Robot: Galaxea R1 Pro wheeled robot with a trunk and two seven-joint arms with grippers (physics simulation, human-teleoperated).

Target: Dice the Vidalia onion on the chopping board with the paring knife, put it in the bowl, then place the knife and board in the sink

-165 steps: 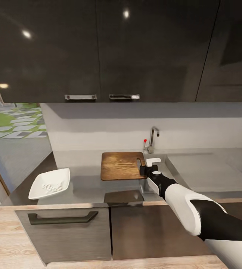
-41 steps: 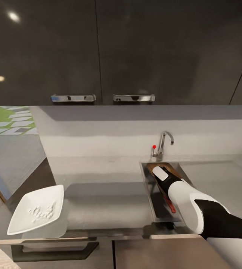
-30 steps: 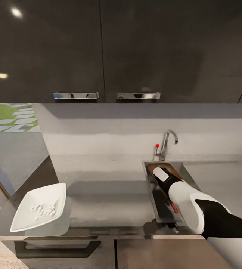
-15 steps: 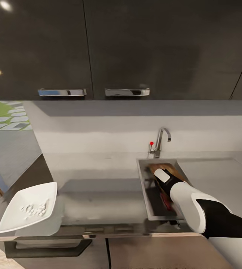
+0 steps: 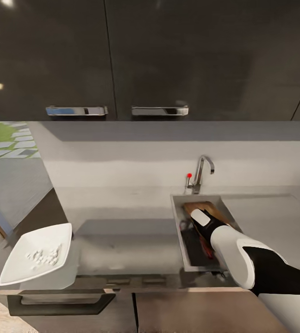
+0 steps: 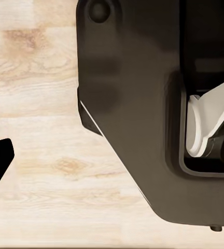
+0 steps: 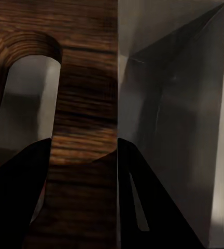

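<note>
The right pincer (image 7: pixel 81 171) pinches the chopping board (image 7: pixel 86 93) beside its handle slot, tilted inside the sink (image 5: pixel 178 231) at 3 o'clock from the bowl (image 5: pixel 34 254); letting go carelessly could drop it onto the red-handled paring knife (image 5: pixel 207 249).

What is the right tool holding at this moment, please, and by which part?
The right tool grips the chopping board by the solid edge strip beside its handle cut-out, with the board lowered into the sink.
</note>
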